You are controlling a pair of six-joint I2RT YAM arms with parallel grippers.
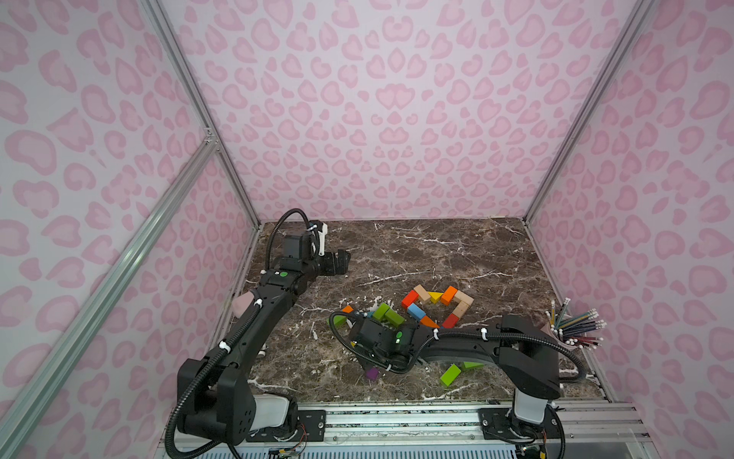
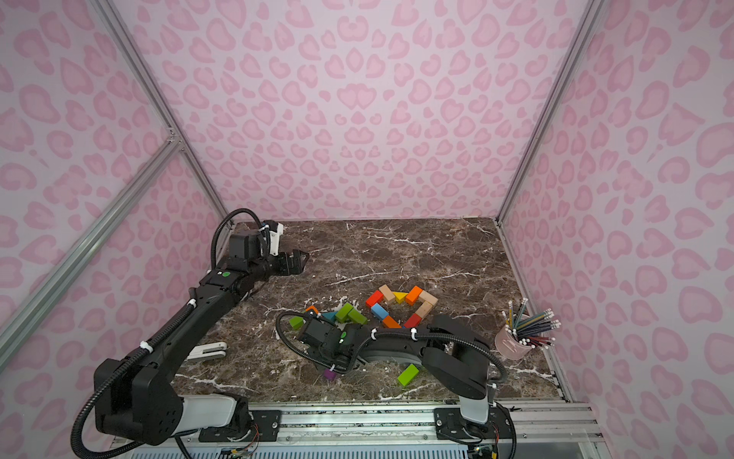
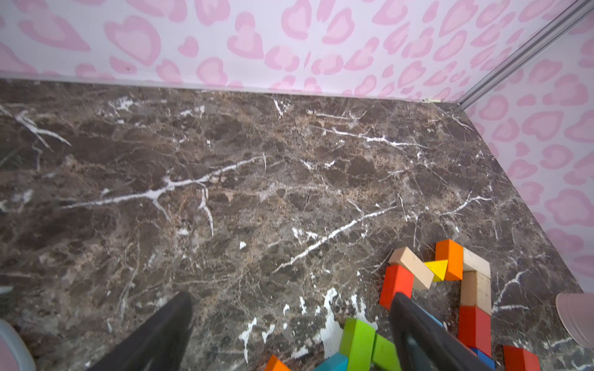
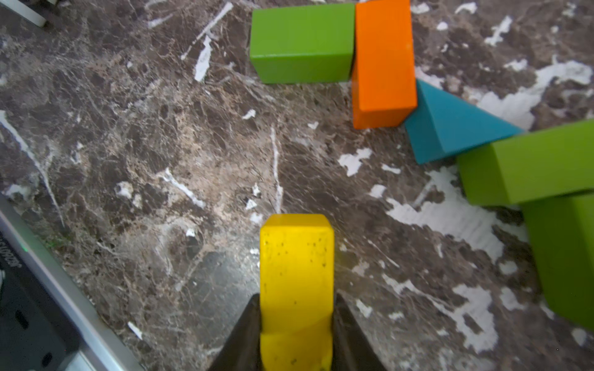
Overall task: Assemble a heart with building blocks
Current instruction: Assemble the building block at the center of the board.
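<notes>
The right pincer (image 4: 295, 302) is clamped on one end of a yellow block (image 4: 295, 253), which juts out ahead of it low over the worktop (image 4: 160, 144); whether the block touches the surface I cannot tell. The left pincer (image 3: 289, 305) hangs spread wide and empty toward the far left, well apart from every block. To the right of centre lies the heart outline (image 1: 460, 309), with the right arm (image 1: 456, 345) stretched just in front of its lower tip and hiding it. The likeliest mishap, as I judge it, is that arm sweeping through laid pieces as it swings the block across. Because the yellow block is gripped by one end only, it could also twist between the jaws when pressed into a gap. Nine pieces of the outline show in both top views: three plain wood, two red, two orange, one yellow, one blue. Beside it, partly laid out as a second outline, are five green blocks (image 1: 451, 374), one orange brick (image 4: 382, 64), one teal wedge (image 4: 450, 125) and one purple cube (image 1: 372, 373).
</notes>
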